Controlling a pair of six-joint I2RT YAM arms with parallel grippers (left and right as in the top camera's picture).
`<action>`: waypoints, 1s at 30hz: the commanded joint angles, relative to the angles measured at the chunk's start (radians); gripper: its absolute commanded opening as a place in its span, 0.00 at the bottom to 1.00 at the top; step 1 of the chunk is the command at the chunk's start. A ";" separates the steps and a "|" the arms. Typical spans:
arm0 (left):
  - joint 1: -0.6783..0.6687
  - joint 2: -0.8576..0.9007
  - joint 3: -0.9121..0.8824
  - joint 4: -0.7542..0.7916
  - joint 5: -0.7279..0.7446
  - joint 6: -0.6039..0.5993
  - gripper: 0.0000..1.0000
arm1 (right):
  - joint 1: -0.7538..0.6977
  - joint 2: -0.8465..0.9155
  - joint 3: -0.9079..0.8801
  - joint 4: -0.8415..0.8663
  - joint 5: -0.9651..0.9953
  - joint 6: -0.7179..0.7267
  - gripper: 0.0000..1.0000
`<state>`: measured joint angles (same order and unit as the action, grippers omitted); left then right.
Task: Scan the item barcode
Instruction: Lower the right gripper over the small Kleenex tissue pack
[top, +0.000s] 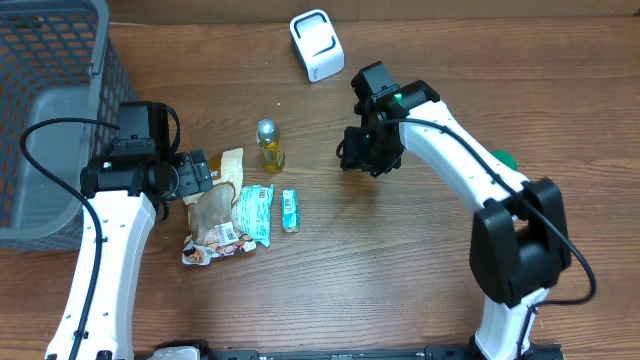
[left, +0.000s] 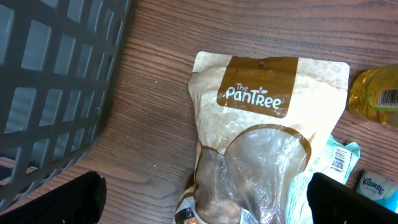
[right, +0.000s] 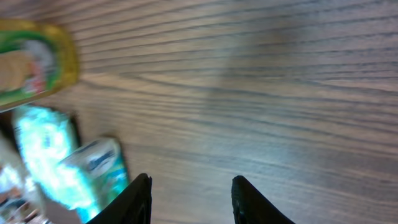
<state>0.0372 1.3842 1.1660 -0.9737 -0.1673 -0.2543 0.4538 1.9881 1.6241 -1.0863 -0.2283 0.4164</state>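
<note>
The left gripper (left: 205, 186) hangs with its jaws spread fully wide and nothing between them, straddling the lower part of the beige and brown plastic pouch printed "The PanTree" (left: 267, 124). That stance looks like the set-up for a grasp, so the pouch is probably the item to be scanned. It lies flat on the wooden table (top: 400, 270), printed face up. The right gripper (right: 189, 193) hovers over bare wood with its fingers apart and empty, well clear of the goods, probably so the left arm has room. Around the pouch most of the goods lie close together, within easy reach. A crinkled teal plastic packet (top: 255, 212) is tucked against the pouch's side, a small teal tissue pack (top: 290, 210) sits just beside that, and a little bottle of yellow liquid with a silver cap (top: 268, 145) lies nearby. The white boxy barcode scanner (top: 317, 45) stands well apart at the far edge, and a grey plastic lattice basket (top: 50, 120) sits at the left. By count: five goods, one of each kind, counting a green one partly hidden by the right arm, plus one scanner and one basket.
</note>
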 joint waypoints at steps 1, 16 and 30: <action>0.002 0.002 0.020 -0.001 0.004 0.015 0.99 | 0.063 -0.069 0.019 -0.003 0.013 0.035 0.40; 0.002 0.002 0.020 -0.001 0.004 0.015 0.99 | 0.339 -0.063 0.006 0.060 0.280 0.269 0.45; 0.002 0.002 0.020 -0.001 0.004 0.015 0.99 | 0.404 -0.047 -0.148 0.288 0.280 0.269 0.47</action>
<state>0.0372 1.3842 1.1660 -0.9737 -0.1673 -0.2543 0.8570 1.9430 1.5074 -0.8211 0.0341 0.6785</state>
